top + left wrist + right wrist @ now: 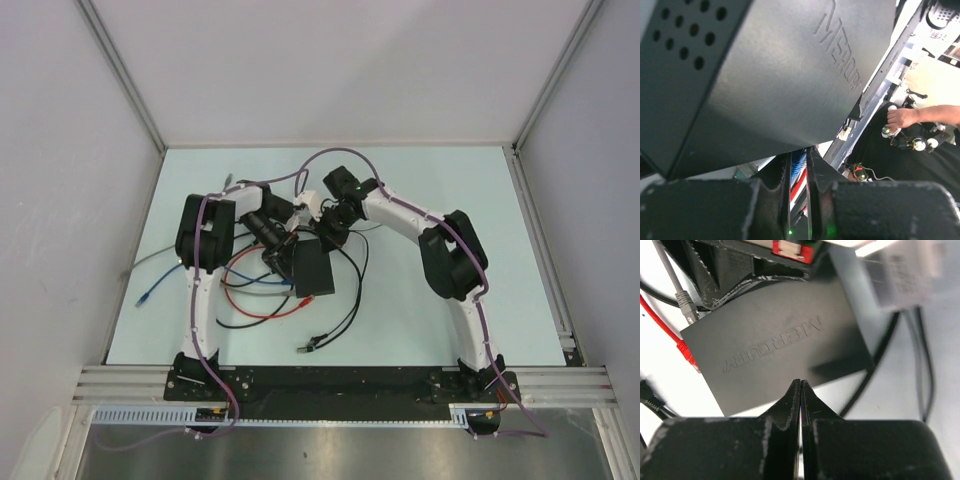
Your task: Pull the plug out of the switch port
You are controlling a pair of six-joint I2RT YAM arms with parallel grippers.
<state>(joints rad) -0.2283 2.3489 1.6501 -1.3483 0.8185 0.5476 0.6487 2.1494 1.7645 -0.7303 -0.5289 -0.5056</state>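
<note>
The switch (pixel 313 270) is a flat black box lying among cables at mid-table. In the left wrist view the switch (pixel 765 75) fills the upper frame, and my left gripper (pixel 799 150) is shut on a blue plug (pixel 798 166) at its edge, with only a narrow gap between the fingers. From above, the left gripper (pixel 278 250) sits at the switch's left edge, below its middle. My right gripper (pixel 801 384) is shut on nothing, its tips at the far edge of the switch (pixel 775 345). A grey plug (pixel 686 302) sits in a port on the switch's side, and a red plug lies loose beside the switch.
Red, blue and black cables loop on the table left of and below the switch. A loose black connector (pixel 310 345) lies near the front, and a blue cable ends in a blue connector (pixel 146 297) at the left. A black cable (pixel 875 375) runs past the switch's right side.
</note>
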